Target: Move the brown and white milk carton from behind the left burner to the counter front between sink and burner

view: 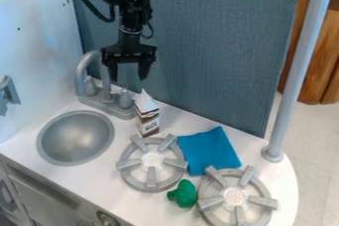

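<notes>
The black gripper (128, 77) hangs in the upper left part of the view, in front of the blue-grey panel (212, 46) and pointing down. Its two fingers are spread, with a gap between them and nothing held in it. The nearest loose thing is a small brown and white carton (147, 116), which stands upright on the white counter (86, 183), below the gripper and slightly to its right in the view. The carton is apart from the fingers, its peaked top towards them.

To the left of the carton are the grey faucet (86, 66) and the round grey sink (75, 138). The faucet's curved spout shows just to the left of the gripper. Just below the carton in the view sits the left burner (151, 182); whether the two touch cannot be told.

A blue cloth (210, 151) lies to the right of the carton, beside the left burner and above the right burner (206, 193). A green toy (185, 194) lies between the two burners, near the front of the counter. A grey pole (298, 66) rises at the counter's right side, beyond the cloth.
</notes>
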Robot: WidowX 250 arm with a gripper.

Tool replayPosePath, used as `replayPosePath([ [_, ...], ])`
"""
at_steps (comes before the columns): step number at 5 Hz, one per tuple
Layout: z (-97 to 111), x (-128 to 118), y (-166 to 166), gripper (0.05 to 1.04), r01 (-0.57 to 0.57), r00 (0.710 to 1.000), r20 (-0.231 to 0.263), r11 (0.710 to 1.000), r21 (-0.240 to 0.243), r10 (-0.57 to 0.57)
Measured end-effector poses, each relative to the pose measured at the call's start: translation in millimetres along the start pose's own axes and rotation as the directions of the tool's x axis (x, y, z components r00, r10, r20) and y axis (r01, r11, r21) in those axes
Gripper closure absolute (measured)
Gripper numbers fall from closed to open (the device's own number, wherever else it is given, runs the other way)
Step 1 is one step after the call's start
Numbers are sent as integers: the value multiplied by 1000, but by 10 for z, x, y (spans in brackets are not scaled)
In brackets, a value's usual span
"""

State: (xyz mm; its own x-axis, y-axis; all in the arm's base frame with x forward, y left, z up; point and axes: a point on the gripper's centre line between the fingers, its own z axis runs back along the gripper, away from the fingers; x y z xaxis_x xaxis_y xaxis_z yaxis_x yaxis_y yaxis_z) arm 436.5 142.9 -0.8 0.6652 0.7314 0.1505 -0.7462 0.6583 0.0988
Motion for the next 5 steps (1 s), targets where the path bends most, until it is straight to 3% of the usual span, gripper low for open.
replayPosePath([
  [2, -331, -155, 1, 74, 17, 998, -57, 999, 31, -15],
  [5, -513, -442, -217, 75, 60, 997, -54, 998, -13, -61],
])
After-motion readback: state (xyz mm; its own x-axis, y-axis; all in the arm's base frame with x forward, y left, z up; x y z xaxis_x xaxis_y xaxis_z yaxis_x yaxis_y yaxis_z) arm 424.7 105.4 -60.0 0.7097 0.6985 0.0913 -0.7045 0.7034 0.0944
